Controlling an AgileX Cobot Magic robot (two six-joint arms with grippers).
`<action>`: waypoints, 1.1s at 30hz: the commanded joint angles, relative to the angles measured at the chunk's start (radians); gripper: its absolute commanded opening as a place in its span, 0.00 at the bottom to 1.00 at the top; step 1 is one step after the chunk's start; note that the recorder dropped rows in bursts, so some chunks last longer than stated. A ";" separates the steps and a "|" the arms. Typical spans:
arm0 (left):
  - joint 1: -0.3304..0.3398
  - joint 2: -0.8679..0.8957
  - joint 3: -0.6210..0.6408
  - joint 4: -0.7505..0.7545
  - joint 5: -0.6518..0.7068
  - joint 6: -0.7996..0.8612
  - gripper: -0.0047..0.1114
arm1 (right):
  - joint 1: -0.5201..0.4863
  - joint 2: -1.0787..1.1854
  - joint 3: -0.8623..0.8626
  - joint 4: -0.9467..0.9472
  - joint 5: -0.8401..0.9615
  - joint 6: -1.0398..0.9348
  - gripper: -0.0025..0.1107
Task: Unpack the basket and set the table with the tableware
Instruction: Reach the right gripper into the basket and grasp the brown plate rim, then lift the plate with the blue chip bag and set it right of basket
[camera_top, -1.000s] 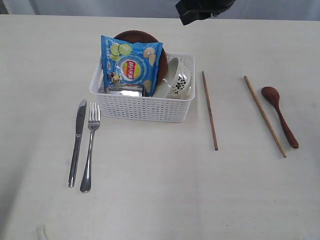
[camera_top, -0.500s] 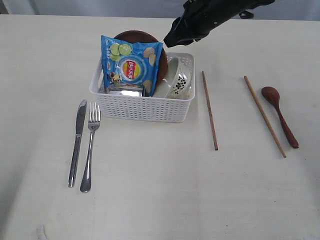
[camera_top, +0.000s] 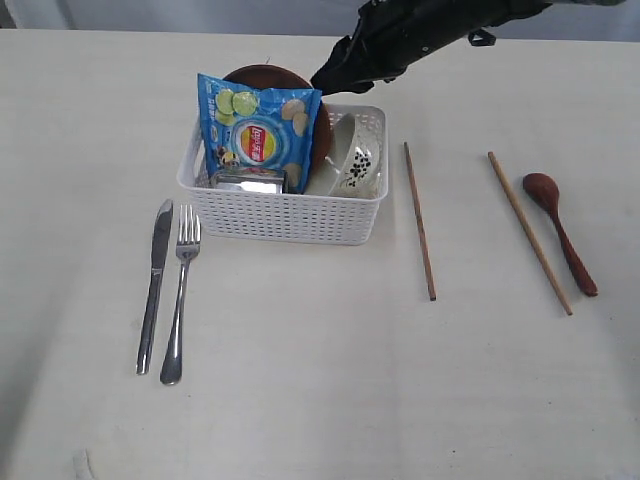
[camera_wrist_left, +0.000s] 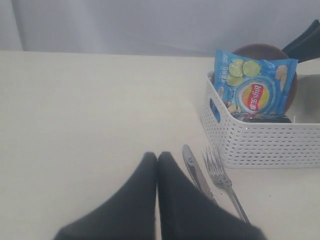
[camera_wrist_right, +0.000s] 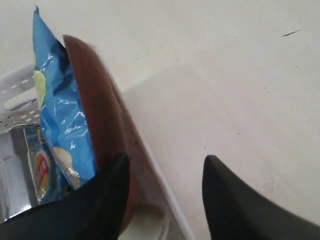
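1. The brown plate (camera_top: 265, 73) stands on its edge at the far side of the basket (camera_top: 283, 212). The blue chip bag (camera_top: 258, 130) covers most of it, so only its upper rim and a strip down its right side show.
2. Of the steel cup (camera_top: 248, 181) only a shiny piece is visible, low in the basket in front of the bag. Its full shape cannot be made out.
3. The white bowl (camera_top: 354, 160) with dark floral marks leans tilted in the right part of the basket. The lattice wall hides its lower part.
4. The upper edge of the exterior view cuts off the right arm. There the right gripper (camera_top: 335, 78) is a dark tip at the far rim of the basket, just beside the plate, and its fingers cannot be told apart.
5. In the right wrist view the fingers (camera_wrist_right: 107, 200) stand well apart and grip nothing. The plate edge and the basket wall lie between them. Whether a finger touches the plate, I cannot tell.
6. The left gripper (camera_wrist_left: 157, 162) appears only in its own wrist view. Its fingers are pressed together with nothing between them, and it is above the table (camera_top: 320, 390), near the knife (camera_top: 155, 285) and the fork (camera_top: 180, 290).
7. The basket is white and rectangular with perforated sides. It stands on the table, left of the middle.
8. Knife and fork lie side by side to the front left of the basket. One chopstick (camera_top: 420, 220) lies just right of the basket. The second chopstick (camera_top: 529, 232) lies well apart from it, with the reddish-brown spoon (camera_top: 560, 232) just beside.
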 joint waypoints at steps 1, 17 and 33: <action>-0.005 -0.004 0.004 0.001 -0.002 0.003 0.04 | -0.035 -0.001 -0.032 0.016 0.062 0.016 0.42; -0.005 -0.004 0.004 0.001 -0.002 0.003 0.04 | -0.063 0.019 -0.119 0.054 0.302 -0.127 0.56; -0.005 -0.004 0.004 0.001 -0.002 0.003 0.04 | 0.003 0.105 -0.119 0.056 0.170 -0.154 0.02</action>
